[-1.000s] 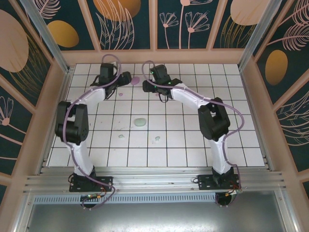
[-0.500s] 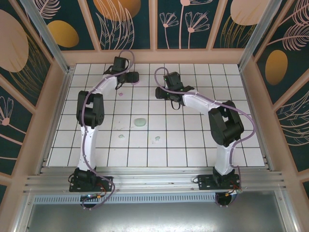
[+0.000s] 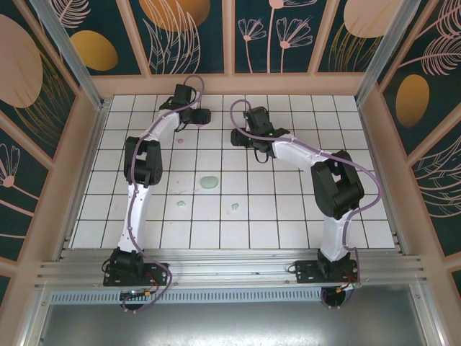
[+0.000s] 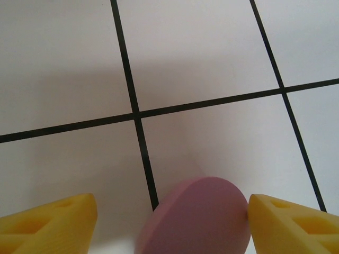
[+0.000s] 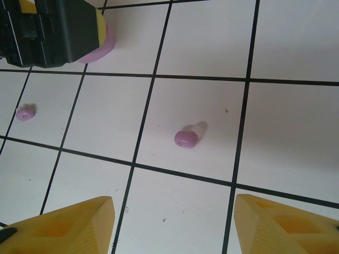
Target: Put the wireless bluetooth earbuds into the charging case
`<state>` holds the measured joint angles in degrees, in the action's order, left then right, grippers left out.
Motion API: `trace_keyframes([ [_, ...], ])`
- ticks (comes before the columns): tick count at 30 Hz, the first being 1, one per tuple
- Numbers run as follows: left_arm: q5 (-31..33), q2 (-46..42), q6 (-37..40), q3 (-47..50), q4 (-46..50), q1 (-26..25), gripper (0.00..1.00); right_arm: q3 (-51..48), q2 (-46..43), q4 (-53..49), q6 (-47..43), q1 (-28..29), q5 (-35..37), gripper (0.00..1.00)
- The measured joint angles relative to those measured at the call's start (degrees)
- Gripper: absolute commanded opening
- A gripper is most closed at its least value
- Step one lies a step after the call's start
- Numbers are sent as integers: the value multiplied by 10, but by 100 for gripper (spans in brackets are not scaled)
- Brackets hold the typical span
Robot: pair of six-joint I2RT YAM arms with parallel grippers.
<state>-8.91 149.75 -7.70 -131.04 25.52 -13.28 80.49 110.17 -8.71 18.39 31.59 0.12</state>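
White tiled table, floral walls, purple earbud

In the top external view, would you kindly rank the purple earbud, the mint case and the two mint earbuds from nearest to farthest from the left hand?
1. The purple earbud, just left of the left hand and a little nearer the bases.
2. The mint case, mid-table.
3. The left mint earbud and right mint earbud, closest to the bases: too close to call.

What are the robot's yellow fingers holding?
Nothing yet. The left gripper stands open around the purple case, a gap on one side. The right gripper is open, with a purple earbud ahead of it.
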Motion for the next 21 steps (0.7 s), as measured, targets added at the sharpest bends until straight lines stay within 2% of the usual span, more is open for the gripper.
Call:
trace_keyframes([
  [4, 2, 1, 0, 0, 11, -5, 68, -6, -1, 2, 0, 0, 0, 62],
  [11, 9, -1, 5, 17, 0, -19, 50, -14, -7, 6, 0, 0, 0, 62],
  [16, 10, -43, 2, 98, -42, -22, 41, -30, -28, 9, 0, 0, 0, 62],
  [21, 5, -104, -3, 205, -73, -24, 43, -46, -45, 14, 2, 0, 0, 62],
])
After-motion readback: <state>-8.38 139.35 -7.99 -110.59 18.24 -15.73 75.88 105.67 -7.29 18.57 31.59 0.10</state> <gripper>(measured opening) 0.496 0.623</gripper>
